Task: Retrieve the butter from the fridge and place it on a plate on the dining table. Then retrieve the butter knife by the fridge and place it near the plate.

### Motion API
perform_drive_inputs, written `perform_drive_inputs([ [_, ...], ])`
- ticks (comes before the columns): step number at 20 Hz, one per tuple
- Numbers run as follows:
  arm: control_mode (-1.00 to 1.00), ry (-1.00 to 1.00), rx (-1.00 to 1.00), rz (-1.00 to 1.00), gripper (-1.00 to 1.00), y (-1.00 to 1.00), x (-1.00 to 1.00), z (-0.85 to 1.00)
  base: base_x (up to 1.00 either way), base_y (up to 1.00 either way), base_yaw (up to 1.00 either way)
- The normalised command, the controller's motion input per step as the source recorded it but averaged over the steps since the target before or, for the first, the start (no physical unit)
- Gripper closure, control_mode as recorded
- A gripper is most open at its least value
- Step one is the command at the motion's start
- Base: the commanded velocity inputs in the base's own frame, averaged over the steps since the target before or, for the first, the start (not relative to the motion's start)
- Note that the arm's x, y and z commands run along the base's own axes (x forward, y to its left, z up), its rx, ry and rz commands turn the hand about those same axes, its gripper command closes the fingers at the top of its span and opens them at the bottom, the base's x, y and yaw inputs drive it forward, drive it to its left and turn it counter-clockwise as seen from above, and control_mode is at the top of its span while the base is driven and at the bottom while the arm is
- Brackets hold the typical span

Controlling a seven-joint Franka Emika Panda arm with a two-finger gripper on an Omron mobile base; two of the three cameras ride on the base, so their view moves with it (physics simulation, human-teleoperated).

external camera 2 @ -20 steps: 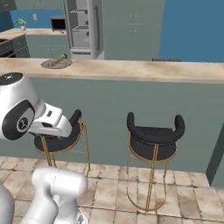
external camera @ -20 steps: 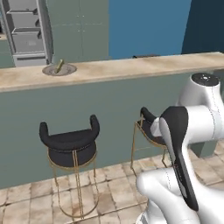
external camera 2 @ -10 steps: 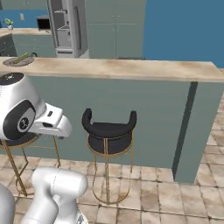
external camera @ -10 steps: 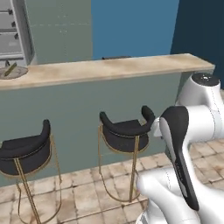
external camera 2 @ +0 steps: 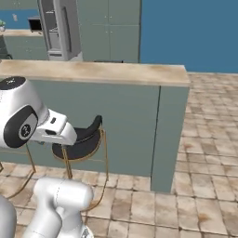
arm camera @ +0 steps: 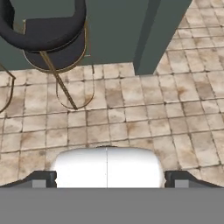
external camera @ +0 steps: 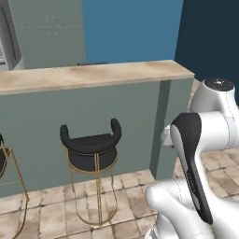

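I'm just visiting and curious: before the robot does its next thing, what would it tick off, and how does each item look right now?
1. Gripper open and empty: ok, fingertips stand wide apart, nothing between them.
2. Dining table in view: ok.
3. Plate with butter on it: cannot tell.
4. Fridge reachable: not ok, it stands far behind the table.
5. Stool clear of the arm: ok, apart.
6. Butter knife located: cannot tell.

The beige marbled dining table (external camera: 93, 74) runs level; the grey fridge (external camera 2: 58, 28) stands beyond.
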Motion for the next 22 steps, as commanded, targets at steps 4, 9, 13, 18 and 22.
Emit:
perform_drive_inputs([
  [4,1.00,0.00,0.00,0.00,-1.00,0.00,0.00,0.00,0.36,-1.00,0.06],
  [9,1.00,0.00,0.00,0.00,-1.00,0.00,0.00,0.00,0.48,-1.00,0.13],
  [13,1.00,0.00,0.00,0.00,-1.00,0.00,0.00,0.00,0.54,-1.00,0.16],
  [18,1.00,0.00,0.00,0.00,-1.00,0.00,0.00,0.00,0.59,-1.00,0.15],
  [22,1.00,0.00,0.00,0.00,-1.00,0.00,0.00,0.00,0.67,-1.00,0.15],
])
